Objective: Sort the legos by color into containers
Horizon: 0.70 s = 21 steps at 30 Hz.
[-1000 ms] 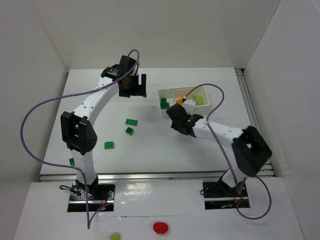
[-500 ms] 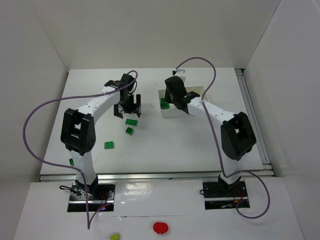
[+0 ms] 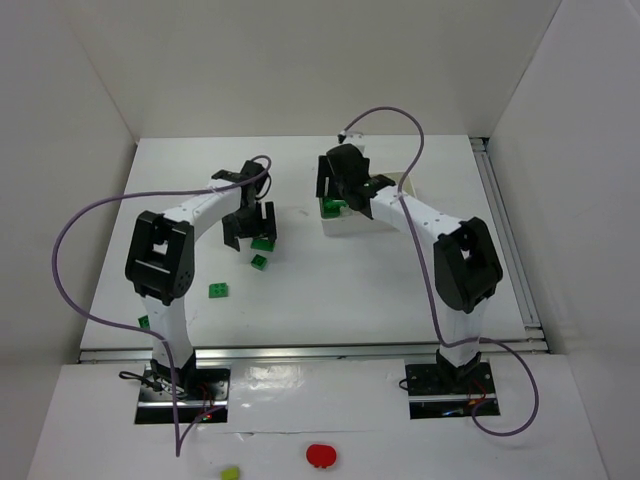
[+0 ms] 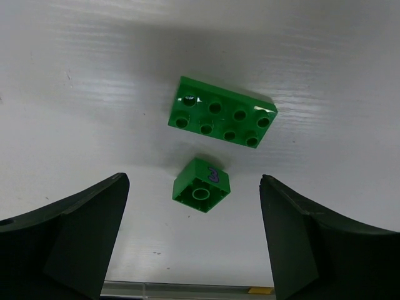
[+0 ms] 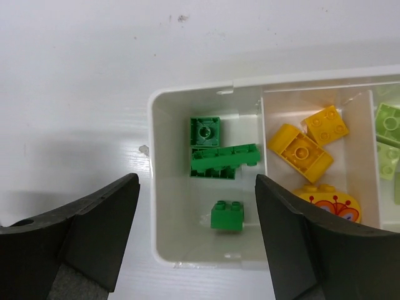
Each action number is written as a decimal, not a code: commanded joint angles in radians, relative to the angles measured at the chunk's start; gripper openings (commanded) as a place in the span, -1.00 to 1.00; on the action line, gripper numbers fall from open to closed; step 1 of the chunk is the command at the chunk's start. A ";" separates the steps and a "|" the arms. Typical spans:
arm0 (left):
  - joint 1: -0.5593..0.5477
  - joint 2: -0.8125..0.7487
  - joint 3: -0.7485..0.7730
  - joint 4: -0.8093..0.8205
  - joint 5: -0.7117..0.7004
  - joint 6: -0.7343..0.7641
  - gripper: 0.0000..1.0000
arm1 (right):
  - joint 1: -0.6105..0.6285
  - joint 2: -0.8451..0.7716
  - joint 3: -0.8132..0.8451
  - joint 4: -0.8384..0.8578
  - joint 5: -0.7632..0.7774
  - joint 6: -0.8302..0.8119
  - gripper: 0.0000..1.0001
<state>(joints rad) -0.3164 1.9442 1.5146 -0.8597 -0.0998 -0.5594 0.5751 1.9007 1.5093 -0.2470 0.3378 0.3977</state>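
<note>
The white tray holds three dark green legos in its left compartment, orange ones in the middle and pale yellow-green ones on the right. My right gripper hangs open above the left compartment, holding nothing. My left gripper is open, low over the table, with a small overturned green brick marked 3 between its fingers and a flat green brick just beyond. In the top view the left gripper stands beside the flat brick.
More green bricks lie on the table at mid-left and near the left arm's base. A red round object and a pale yellow-green brick sit on the near ledge. The right arm hides most of the tray in the top view.
My right gripper swung from in front of the tray to over its left compartment and opened. My left gripper moved nearer and down over the green bricks.
</note>
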 commanded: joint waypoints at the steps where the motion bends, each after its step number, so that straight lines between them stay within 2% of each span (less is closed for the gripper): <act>1: -0.003 -0.005 -0.034 0.013 -0.001 -0.056 0.89 | -0.004 -0.123 -0.023 0.022 0.021 -0.016 0.64; 8: -0.088 -0.004 -0.102 0.042 0.000 -0.004 0.89 | -0.004 -0.222 -0.118 0.002 0.030 0.016 0.64; 14: -0.119 0.019 -0.122 0.042 -0.018 -0.016 0.53 | -0.014 -0.252 -0.152 -0.020 0.049 0.016 0.64; 17: -0.119 0.019 -0.094 0.042 -0.028 -0.025 0.19 | -0.014 -0.261 -0.162 -0.029 0.049 0.016 0.64; 21: -0.119 0.019 -0.015 -0.002 -0.057 -0.002 -0.12 | -0.023 -0.272 -0.172 -0.038 0.058 0.016 0.64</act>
<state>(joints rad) -0.4374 1.9530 1.4261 -0.8371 -0.1207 -0.5785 0.5667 1.6943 1.3472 -0.2722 0.3634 0.4072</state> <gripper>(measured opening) 0.473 0.818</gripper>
